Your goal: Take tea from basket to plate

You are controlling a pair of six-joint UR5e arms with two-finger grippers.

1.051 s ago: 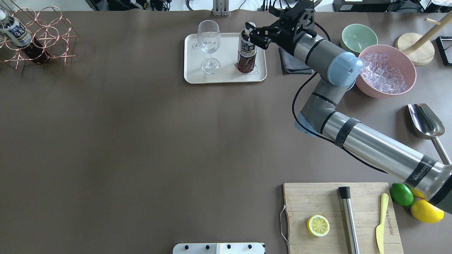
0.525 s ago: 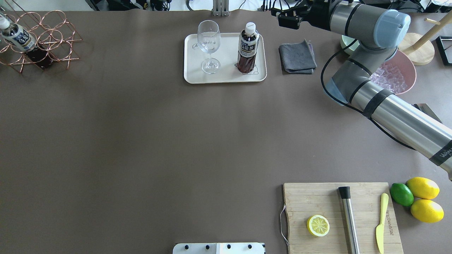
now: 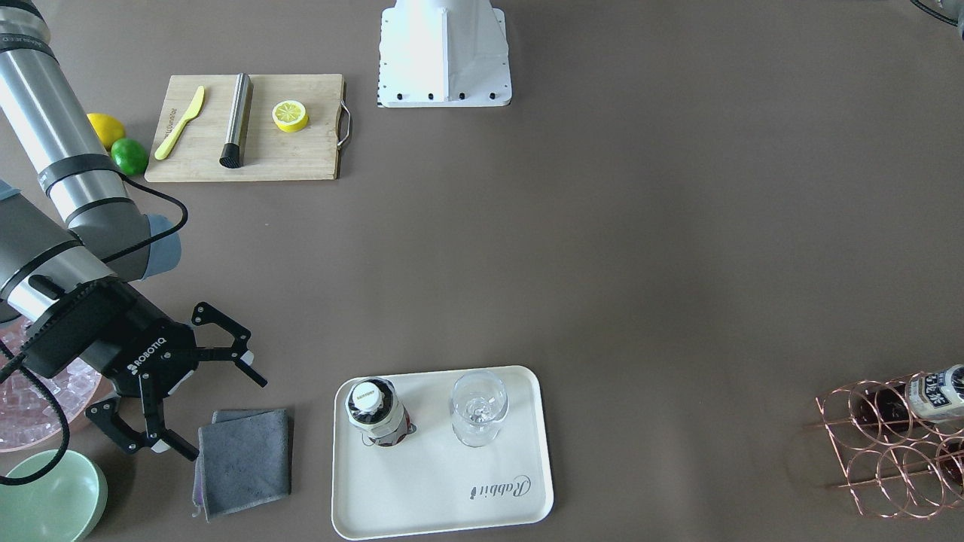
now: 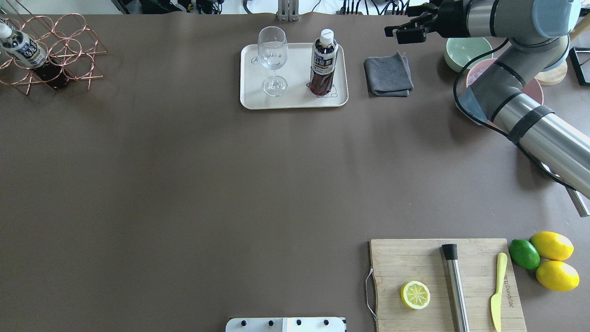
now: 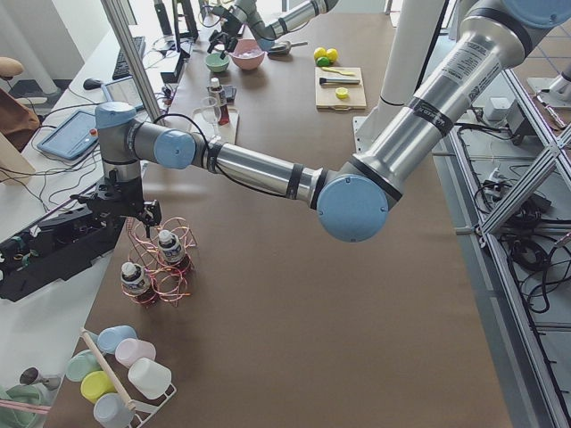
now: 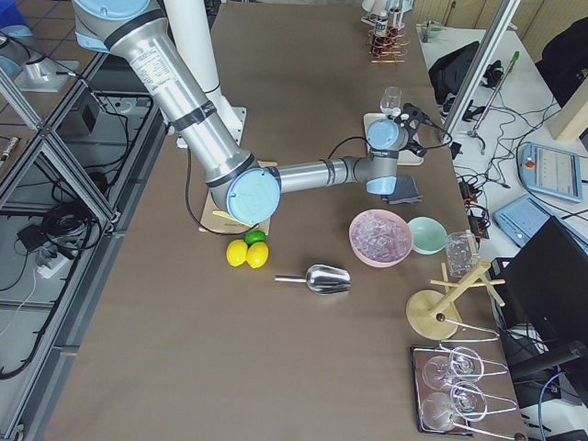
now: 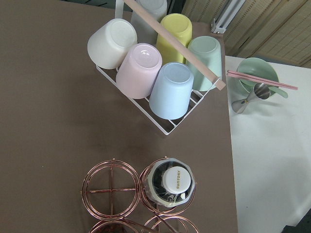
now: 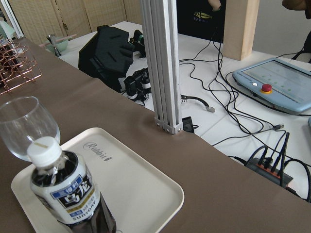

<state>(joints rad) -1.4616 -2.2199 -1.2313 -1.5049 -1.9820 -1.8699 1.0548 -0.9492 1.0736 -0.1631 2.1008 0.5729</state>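
One tea bottle (image 4: 322,64) stands upright on the cream plate (image 4: 295,99) beside a wine glass (image 4: 273,60); it also shows in the front view (image 3: 374,414) and the right wrist view (image 8: 68,194). My right gripper (image 3: 224,418) is open and empty, right of the plate and above the grey cloth. The copper wire basket (image 4: 55,50) sits at the far left with a tea bottle (image 4: 20,46) in it. In the exterior left view my left gripper (image 5: 134,214) hovers above the basket (image 5: 165,267); it is open. The left wrist view looks down on a basket bottle (image 7: 171,182).
A grey cloth (image 4: 388,74) lies right of the plate. A green bowl (image 4: 465,46) and a pink bowl of ice (image 3: 30,399) stand under the right arm. A cutting board (image 4: 442,281) with lemon, muddler and knife is near. A rack of cups (image 7: 155,73) stands beyond the basket.
My right gripper has drawn back from the bottle on the plate and moved right, past the grey cloth. The bottle stays standing on the plate.
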